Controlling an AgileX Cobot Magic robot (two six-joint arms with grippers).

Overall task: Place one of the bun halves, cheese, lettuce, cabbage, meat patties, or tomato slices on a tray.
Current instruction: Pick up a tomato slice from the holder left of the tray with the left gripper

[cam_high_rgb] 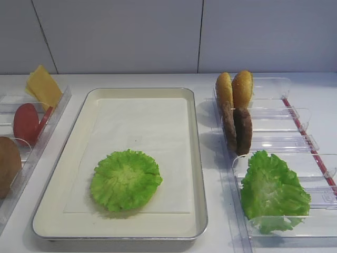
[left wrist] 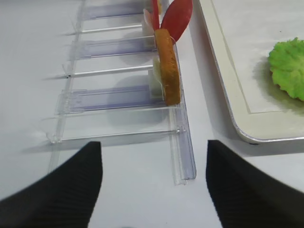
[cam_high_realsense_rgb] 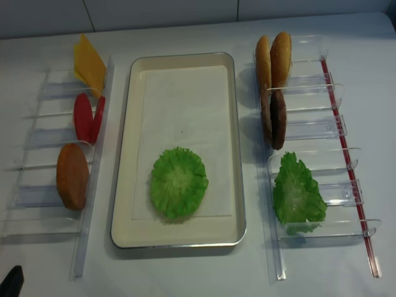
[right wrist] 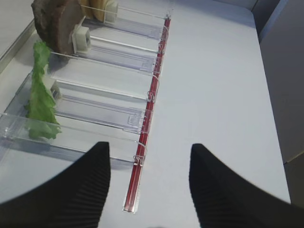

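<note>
Exterior high view, cataloguing outward from the tray (cam_high_rgb: 199, 174): holding one lettuce leaf (cam_high_rgb: 125, 180) lying flat on the paper liner toward the tray's near end, with the far end of the liner bare. Left of the tray, noting a clear left rack (cam_high_rgb: 52, 121) carrying, far to near, the cheese (cam_high_rgb: 45, 86) leaning, the tomato slices (cam_high_rgb: 26, 122) standing on edge as a pair, and one breaded patty (cam_high_rgb: 8, 166) upright. Right of the tray, noting a clear right rack (cam_high_rgb: 295, 113) carrying two bun halves (cam_high_rgb: 235, 89) on edge, the meat patties (cam_high_rgb: 238, 129) on edge just nearer, and a second lettuce leaf (cam_high_rgb: 274, 192) slumping in the nearest slot. Judging handling: lettuce likely being light, floppy and ruffled, best pinched at the upper rim; tomato slices looking thin, smooth and probably slippery, wanting a pinch across both faces at the top edge; patties appearing stiff and rough, offering the surest hold; cheese probably bending. Finding the left gripper (left wrist: 154, 190) hovering beside the left rack's near end, left of the tray, jaws spread wide and grasping nothing. Finding the right gripper (right wrist: 149, 190) hanging past the right rack's red strip, on the side away from the tray, likewise released and empty.
</note>
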